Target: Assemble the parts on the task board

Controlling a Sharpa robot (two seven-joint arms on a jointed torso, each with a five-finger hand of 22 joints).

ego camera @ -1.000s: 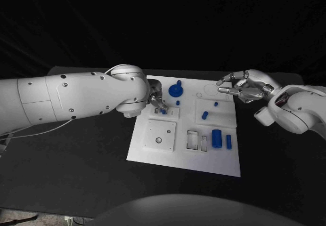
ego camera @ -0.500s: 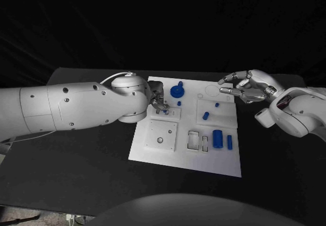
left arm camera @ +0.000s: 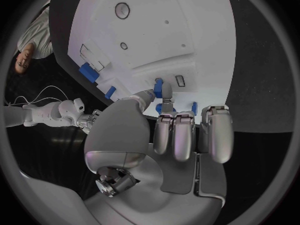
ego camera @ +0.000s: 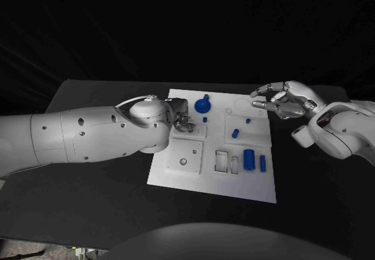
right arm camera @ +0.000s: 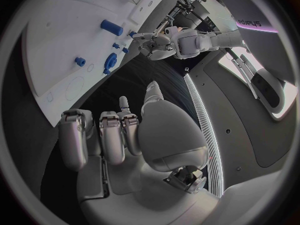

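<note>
The bench (ego camera: 94, 216) was black and matte, its far edge running across the upper part of the head view with rounded corners at both ends. Behind it the room lay in near-total darkness, with no wall or window to be made out. In the right wrist view a thin bright strip of light (right arm camera: 199, 130) curved through the dark surroundings.

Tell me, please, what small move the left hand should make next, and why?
Probably ease the left hand straight down. In the left wrist view its fingertips pinch a small blue part just above the task board, near a small rectangular slot. Whether it is seated cannot be told.
</note>
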